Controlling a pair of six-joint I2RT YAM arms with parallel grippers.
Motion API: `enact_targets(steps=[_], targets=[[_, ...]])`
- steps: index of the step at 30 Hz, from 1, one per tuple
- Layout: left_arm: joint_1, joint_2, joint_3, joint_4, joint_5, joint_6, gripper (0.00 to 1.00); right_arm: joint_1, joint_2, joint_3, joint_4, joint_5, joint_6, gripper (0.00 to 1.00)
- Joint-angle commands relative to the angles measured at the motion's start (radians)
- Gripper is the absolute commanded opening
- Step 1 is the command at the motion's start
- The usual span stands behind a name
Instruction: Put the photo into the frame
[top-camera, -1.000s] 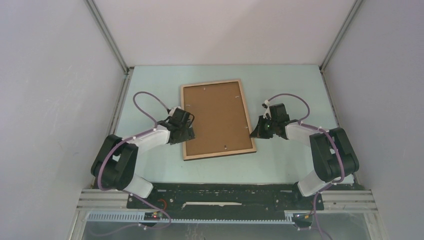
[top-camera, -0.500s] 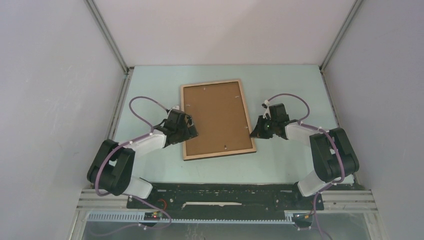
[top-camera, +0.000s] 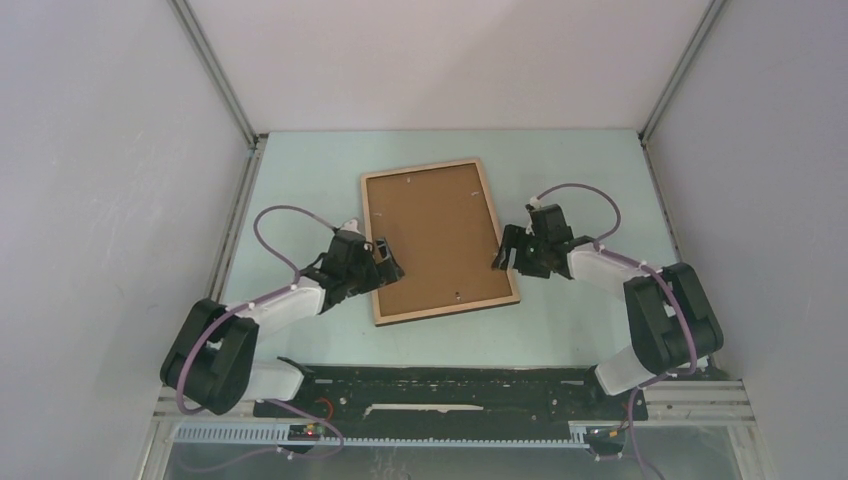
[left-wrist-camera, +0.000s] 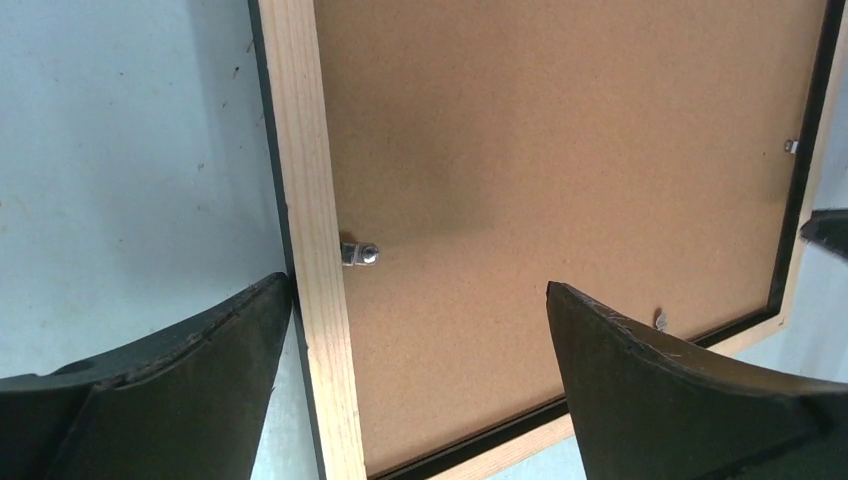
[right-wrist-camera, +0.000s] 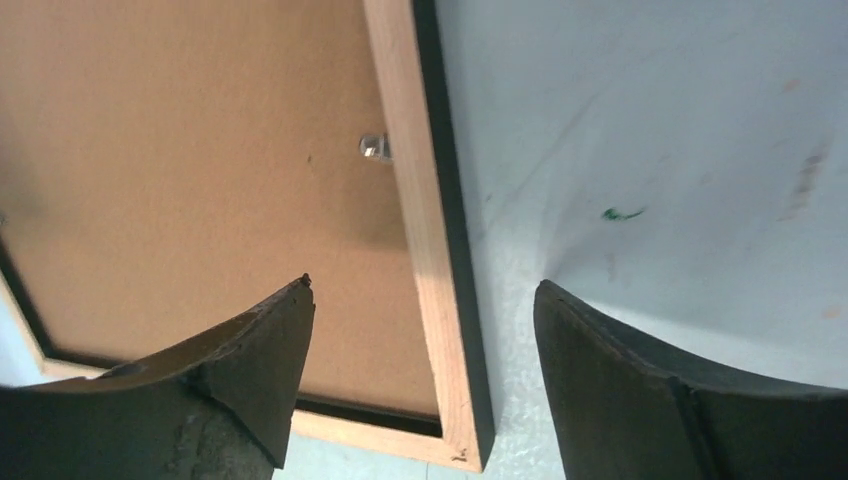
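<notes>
I see frame (left-wrist-camera: 300, 150) flat on table (top-camera: 300, 180) | backing board (top-camera: 435, 240) inside | left gripper (left-wrist-camera: 417, 288) astride left rail, right gripper (right-wrist-camera: 422, 283) astride right rail

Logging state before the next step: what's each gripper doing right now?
Left gripper: open over the frame's edge, holding nothing.
Right gripper: open over the opposite edge, holding nothing.

One frame (top-camera: 420, 166), one brown backing board (top-camera: 435, 235), two pincers (top-camera: 384, 264) (top-camera: 503, 257), at least five metal clips (left-wrist-camera: 358, 253)
</notes>
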Motion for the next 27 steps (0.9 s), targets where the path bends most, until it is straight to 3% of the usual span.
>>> enact_targets(steps=[1, 4, 12, 17, 27], targets=[[-0.010, -0.072, -0.032, 0.051, -0.009, 0.001, 1.00, 0.016, 0.002, 0.159, -0.090, 0.208, 0.088, 0.89], [-0.010, -0.124, -0.051, 0.093, -0.065, 0.022, 1.00, 0.014, 0.084, 0.307, -0.150, 0.270, 0.115, 0.99], [-0.010, -0.159, -0.069, 0.130, -0.173, 0.109, 0.99, 0.015, 0.453, 0.808, -0.335, 0.339, 0.140, 0.99], [-0.010, -0.142, -0.103, 0.213, -0.136, 0.084, 0.97, 0.019, 0.653, 1.089, -0.420, 0.355, 0.158, 0.93], [0.006, -0.082, -0.066, 0.195, -0.119, 0.061, 0.96, 0.036, 0.799, 1.215, -0.425, 0.377, 0.126, 0.81]])
